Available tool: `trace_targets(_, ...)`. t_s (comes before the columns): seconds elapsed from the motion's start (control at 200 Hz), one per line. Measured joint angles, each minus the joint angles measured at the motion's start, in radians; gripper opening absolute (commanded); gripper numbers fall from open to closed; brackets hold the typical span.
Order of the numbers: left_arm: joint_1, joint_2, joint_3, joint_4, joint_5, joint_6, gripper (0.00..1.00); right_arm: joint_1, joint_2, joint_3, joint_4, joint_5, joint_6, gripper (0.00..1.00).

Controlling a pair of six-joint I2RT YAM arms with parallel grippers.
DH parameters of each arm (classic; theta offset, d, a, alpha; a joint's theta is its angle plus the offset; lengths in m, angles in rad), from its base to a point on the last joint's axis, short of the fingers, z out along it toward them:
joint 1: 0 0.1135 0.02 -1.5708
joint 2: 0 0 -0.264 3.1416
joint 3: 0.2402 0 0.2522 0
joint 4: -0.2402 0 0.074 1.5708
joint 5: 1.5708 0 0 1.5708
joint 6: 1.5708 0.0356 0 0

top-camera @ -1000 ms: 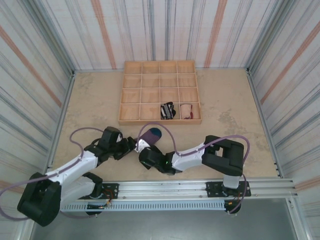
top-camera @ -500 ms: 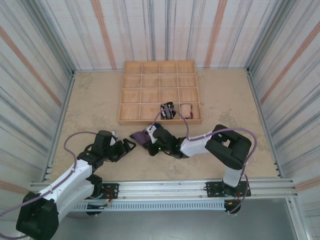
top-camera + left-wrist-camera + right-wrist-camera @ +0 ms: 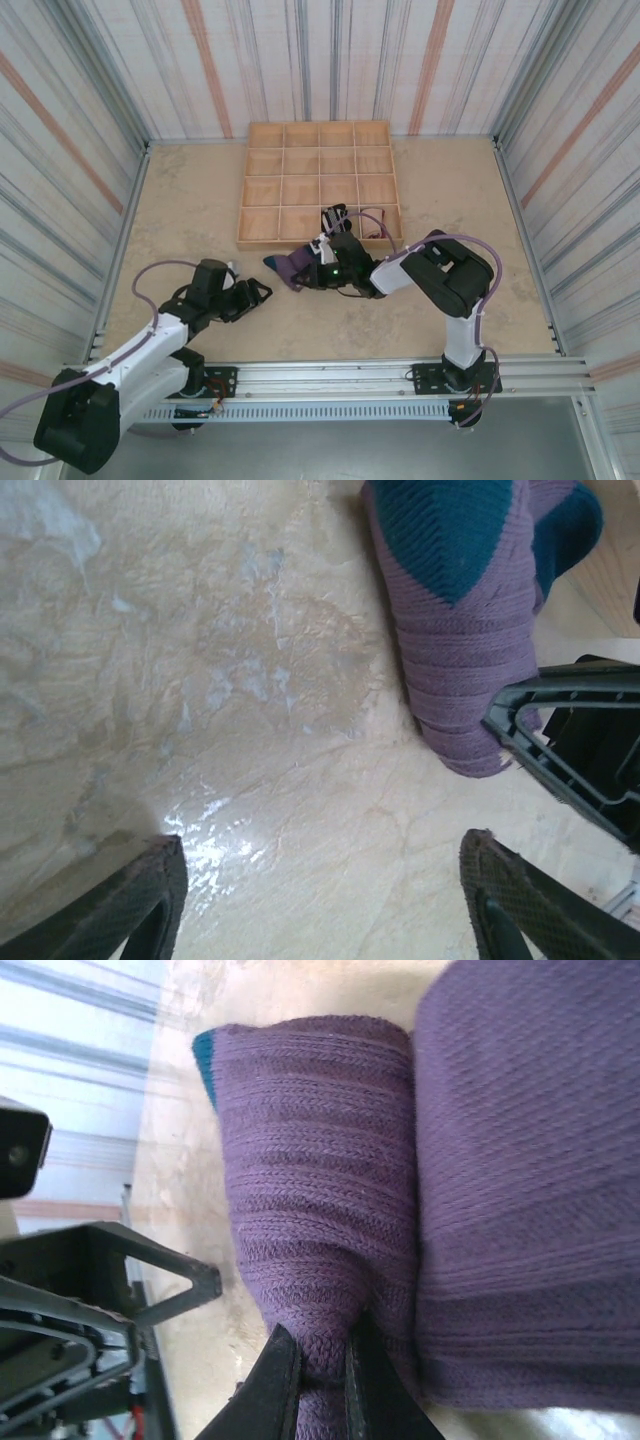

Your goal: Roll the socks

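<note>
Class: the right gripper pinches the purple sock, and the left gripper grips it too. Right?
Not quite. The right gripper does pinch the purple sock, but the left gripper is open, gripping nothing, as the left wrist view shows.

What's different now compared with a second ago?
The right gripper swung forward toward the tray, still holding the purple sock, which shifted slightly left. The left gripper stayed open nearby; the striped sock and peach sock in the tray stayed put.
</note>
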Motion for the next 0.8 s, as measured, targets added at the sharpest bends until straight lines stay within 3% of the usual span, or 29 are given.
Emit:
trace_targets(0.185, 0.000, 0.188, 0.079, 0.098, -0.005, 0.038, 0.64, -0.032, 0.024, 0.013, 0.014, -0.044, 0.153, 0.00)
trace_targets(0.321, 0.000, 0.319, 0.120, 0.195, 0.004, 0.054, 0.71, -0.042, 0.026, 0.013, 0.010, -0.051, 0.239, 0.00)
trace_targets(0.476, -0.001, 0.404, 0.154, 0.284, 0.010, 0.060, 0.71, -0.045, 0.026, 0.014, -0.004, -0.051, 0.277, 0.00)
trace_targets(0.676, -0.016, 0.506, 0.208, 0.360, 0.009, 0.063, 0.63, -0.047, 0.026, 0.015, -0.008, -0.055, 0.284, 0.00)
trace_targets(0.796, -0.018, 0.562, 0.218, 0.410, 0.008, 0.055, 0.52, -0.051, 0.026, 0.015, -0.009, -0.063, 0.294, 0.00)
